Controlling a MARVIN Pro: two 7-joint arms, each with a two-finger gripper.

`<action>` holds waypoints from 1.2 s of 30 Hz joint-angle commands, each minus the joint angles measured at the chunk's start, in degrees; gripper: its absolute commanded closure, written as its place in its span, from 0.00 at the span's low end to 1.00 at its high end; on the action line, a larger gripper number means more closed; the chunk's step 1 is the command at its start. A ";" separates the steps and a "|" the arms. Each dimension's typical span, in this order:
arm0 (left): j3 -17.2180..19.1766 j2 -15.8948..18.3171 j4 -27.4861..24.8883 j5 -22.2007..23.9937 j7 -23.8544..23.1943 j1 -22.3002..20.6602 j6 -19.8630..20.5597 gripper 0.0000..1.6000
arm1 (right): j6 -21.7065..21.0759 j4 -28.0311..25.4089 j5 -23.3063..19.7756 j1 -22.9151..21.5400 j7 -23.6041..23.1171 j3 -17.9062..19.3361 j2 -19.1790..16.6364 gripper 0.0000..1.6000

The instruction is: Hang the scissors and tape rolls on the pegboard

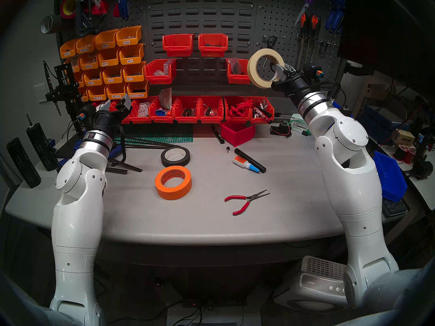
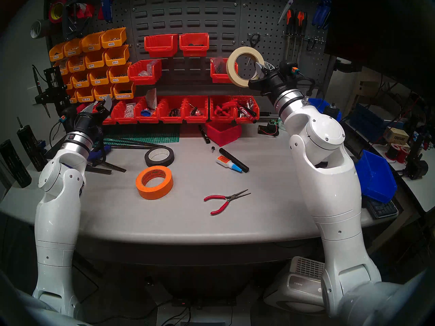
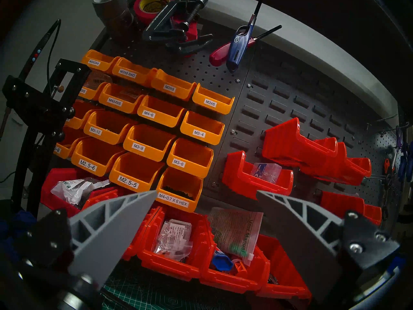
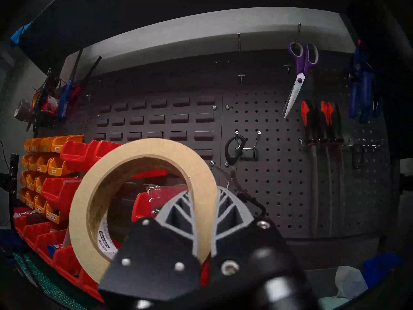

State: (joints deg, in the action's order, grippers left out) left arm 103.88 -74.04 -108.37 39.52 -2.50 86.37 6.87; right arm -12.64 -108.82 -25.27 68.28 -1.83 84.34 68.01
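Note:
My right gripper is shut on the wall of the cream masking tape roll. It holds the roll upright in the air, close in front of the pegboard. The black-handled scissors hang on a wire hook there, just above and behind the roll. The orange tape roll lies flat on the table, left of centre. My left gripper is open and holds nothing, raised before the red bins at the left.
A black tape roll lies behind the orange one. Red-handled pliers, a glue bottle, a black marker and a red box are on the table. Purple scissors and screwdrivers hang right of the hook.

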 commanded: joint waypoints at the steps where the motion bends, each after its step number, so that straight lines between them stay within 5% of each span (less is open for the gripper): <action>1: 0.46 -0.09 -1.97 0.21 0.03 -0.98 -0.68 0.00 | 3.67 -0.13 1.78 -4.49 2.18 0.88 1.55 1.00; 21: 0.59 -0.50 -1.43 0.44 0.47 -0.83 -0.78 0.00 | 11.51 5.82 8.58 -9.27 10.22 -0.03 6.09 1.00; 36: 0.86 -0.68 -1.33 0.60 0.90 -0.77 -0.86 0.00 | 13.62 10.78 11.22 -14.24 12.59 -2.12 8.01 1.00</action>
State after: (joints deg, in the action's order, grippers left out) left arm 104.26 -74.61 -108.11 40.00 -1.82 86.93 6.83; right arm -1.33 -98.80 -15.87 59.64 9.77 82.23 75.02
